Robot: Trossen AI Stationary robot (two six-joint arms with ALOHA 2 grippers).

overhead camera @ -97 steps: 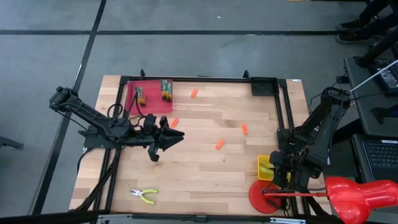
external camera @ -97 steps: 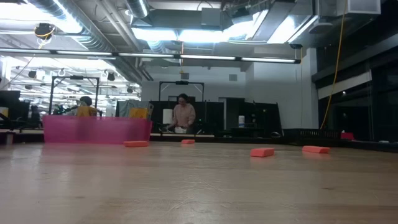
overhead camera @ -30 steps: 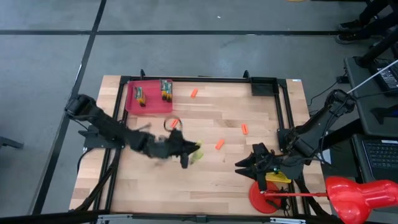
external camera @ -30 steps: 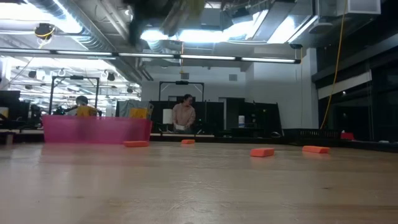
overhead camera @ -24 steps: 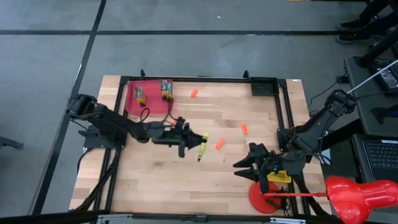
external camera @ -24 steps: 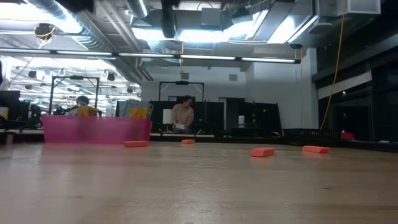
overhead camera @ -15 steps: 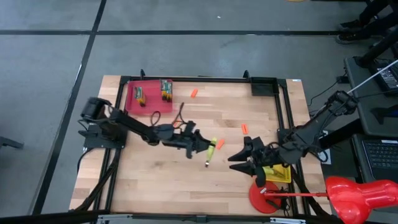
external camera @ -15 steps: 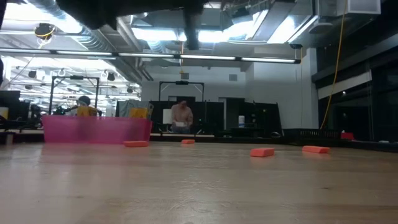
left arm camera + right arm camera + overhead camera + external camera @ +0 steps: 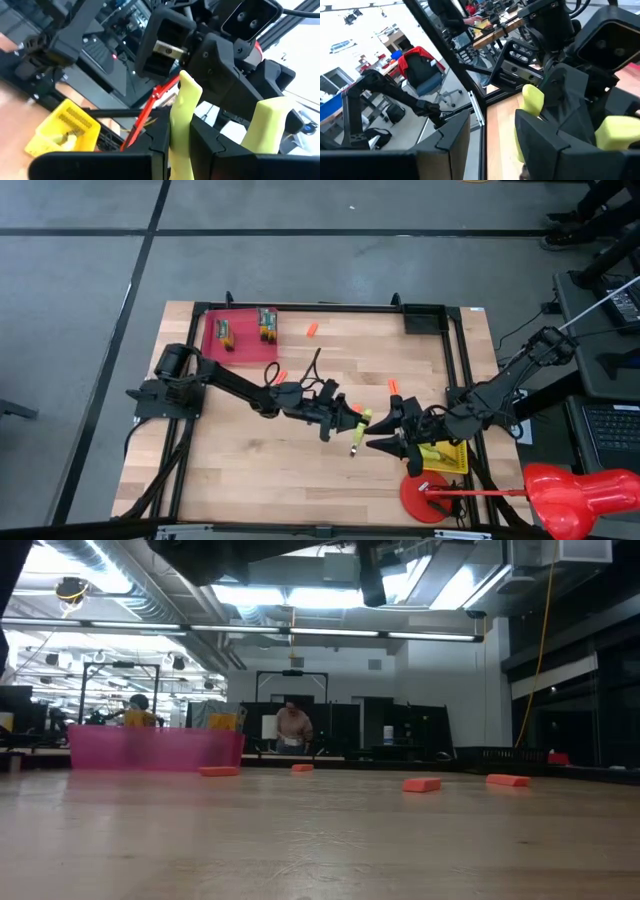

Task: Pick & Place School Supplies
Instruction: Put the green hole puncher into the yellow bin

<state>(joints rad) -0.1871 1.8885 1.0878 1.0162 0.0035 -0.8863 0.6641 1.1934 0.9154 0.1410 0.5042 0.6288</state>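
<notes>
Midway over the tabletop [image 9: 300, 470], the left tool [image 9: 347, 422] pinches one yellow-green handle of a pair of pliers [image 9: 358, 426], held aloft, while the right tool [image 9: 378, 431], fingers spread, faces it just beside. Orange pieces [image 9: 312, 329] lie scattered; a yellow basket [image 9: 445, 457] sits near the right arm.

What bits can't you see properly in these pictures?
- Pliers tip: in the high view, too small to make out; both wrist views cut it off at the edge.
- Contents of the yellow basket: in the high view, the right arm covers part of it.
- Items in the pink tray: in the low view, its wall hides them.
- Both grippers: the low view shows only dark shapes at the top edge.
</notes>
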